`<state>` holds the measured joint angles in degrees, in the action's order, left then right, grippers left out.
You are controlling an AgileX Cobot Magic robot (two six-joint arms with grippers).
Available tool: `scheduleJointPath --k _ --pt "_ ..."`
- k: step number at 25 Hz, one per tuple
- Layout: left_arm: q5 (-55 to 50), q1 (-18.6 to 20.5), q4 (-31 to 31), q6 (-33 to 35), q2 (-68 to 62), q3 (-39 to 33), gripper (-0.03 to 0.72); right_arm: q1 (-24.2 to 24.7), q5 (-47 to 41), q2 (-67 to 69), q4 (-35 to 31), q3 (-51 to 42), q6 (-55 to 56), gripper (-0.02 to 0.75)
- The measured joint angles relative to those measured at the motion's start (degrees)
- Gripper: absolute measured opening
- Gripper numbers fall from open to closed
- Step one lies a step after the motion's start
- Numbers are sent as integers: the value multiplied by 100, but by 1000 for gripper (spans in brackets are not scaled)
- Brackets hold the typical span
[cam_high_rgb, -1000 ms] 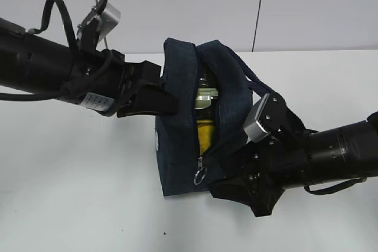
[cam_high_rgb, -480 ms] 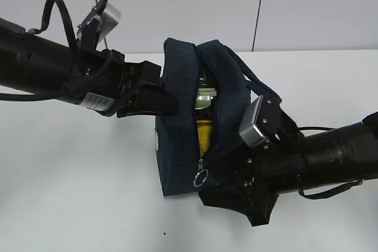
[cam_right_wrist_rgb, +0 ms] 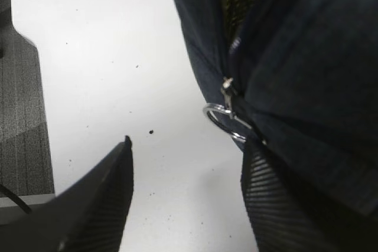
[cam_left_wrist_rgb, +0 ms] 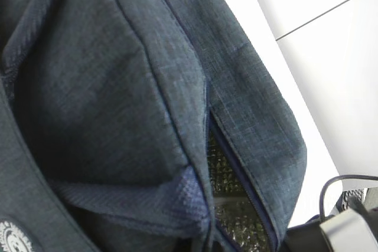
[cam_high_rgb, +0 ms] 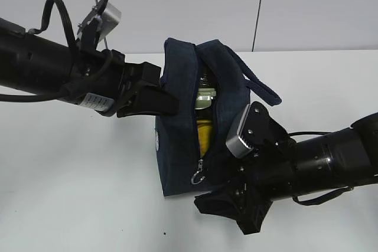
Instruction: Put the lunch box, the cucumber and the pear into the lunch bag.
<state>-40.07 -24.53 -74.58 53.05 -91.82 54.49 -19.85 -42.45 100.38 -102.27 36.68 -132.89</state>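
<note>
A white table (cam_high_rgb: 71, 163) carries the upright navy lunch bag (cam_high_rgb: 177, 146), with scattered dark specks.

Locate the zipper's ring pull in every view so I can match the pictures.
Exterior view: ring pull hangs low on the bag's front, centre.
Left wrist view: not in it; only bag fabric and foil lining.
Right wrist view: ring pull right of centre, beside the right end effector's open jaws.
Shared landmark: the bag's zipper opening.

Both arms are showing matte black tubular housings with looping black cables. Silver camera blocks are sitting above each black hand; the left arm (cam_high_rgb: 53, 69) is wearing a white label.
</note>
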Motion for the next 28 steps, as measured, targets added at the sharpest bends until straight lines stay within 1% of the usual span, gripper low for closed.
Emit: scheduleJointPath --k 13,28 --pt "-4 0 0 21 0 0 -15 0 244 0 -27 0 14 459" --pt "-4 0 0 41 0 0 -15 0 230 76 -40 109 14 460"
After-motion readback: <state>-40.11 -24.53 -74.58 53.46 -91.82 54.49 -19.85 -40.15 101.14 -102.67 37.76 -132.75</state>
